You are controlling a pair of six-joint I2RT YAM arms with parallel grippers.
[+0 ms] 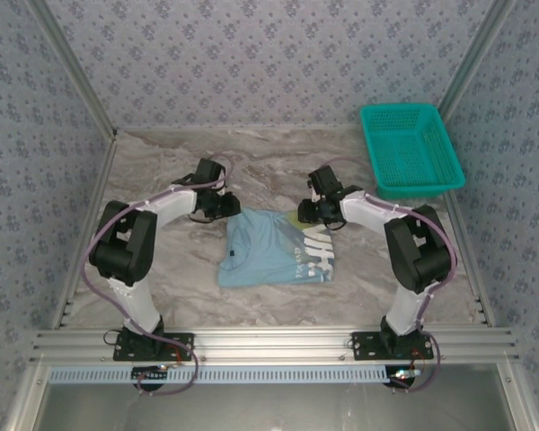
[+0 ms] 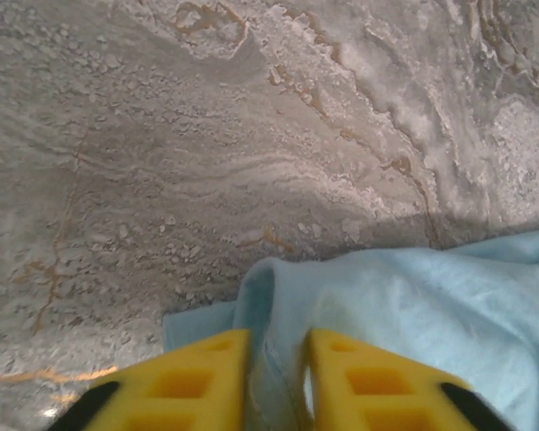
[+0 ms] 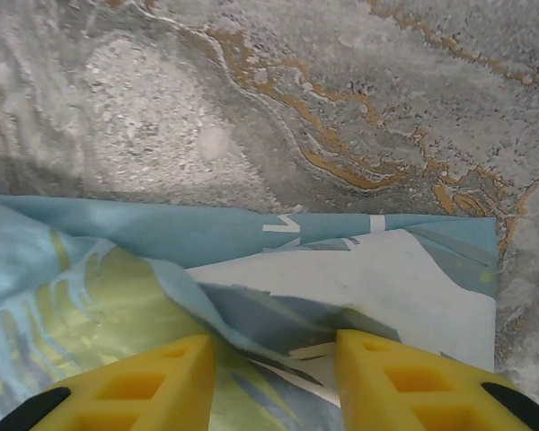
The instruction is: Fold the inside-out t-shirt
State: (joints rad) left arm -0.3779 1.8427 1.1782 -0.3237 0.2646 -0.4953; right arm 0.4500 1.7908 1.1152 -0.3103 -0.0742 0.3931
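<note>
Left tool (image 2: pixel 277 382): the yellow fingers are drawn close together with a fold of pale blue cloth lying in the narrow gap, not yet pinched. It is still closing on the shirt's far left corner.
Right tool (image 3: pixel 271 368): the fingers stand part-way apart and a ridge of printed cloth rises into the gap. I cannot tell whether they bite it or only straddle it.
Seen from above: the two tools sit at the two far corners of the garment, with the arms reaching in from either side.
T-shirt (image 1: pixel 274 250): it lies mid-counter between the arms as a compact rough rectangle. White lettering (image 1: pixel 316 251) shows on its right part, and the left is plain blue.
Counter (image 1: pixel 162 171): marbled grey, bare around the cloth.
Basket (image 1: pixel 411 148): teal mesh at the far right, well apart from the shirt and likely no part of this step.
Step in hand, as I judge it: taking the far edge by both corners to fold it toward the near edge.
Doing it well: confirm both grips before lifting. Raise both corners together and level so the edge between them stays taut. Lift only enough to clear the layers beneath, carry straight toward the near hem, and lay edge on edge. Let go only once the cloth rests flat.
Risk: if one corner slips, the fold skews. Dragging low could also pull the lower layers along.
</note>
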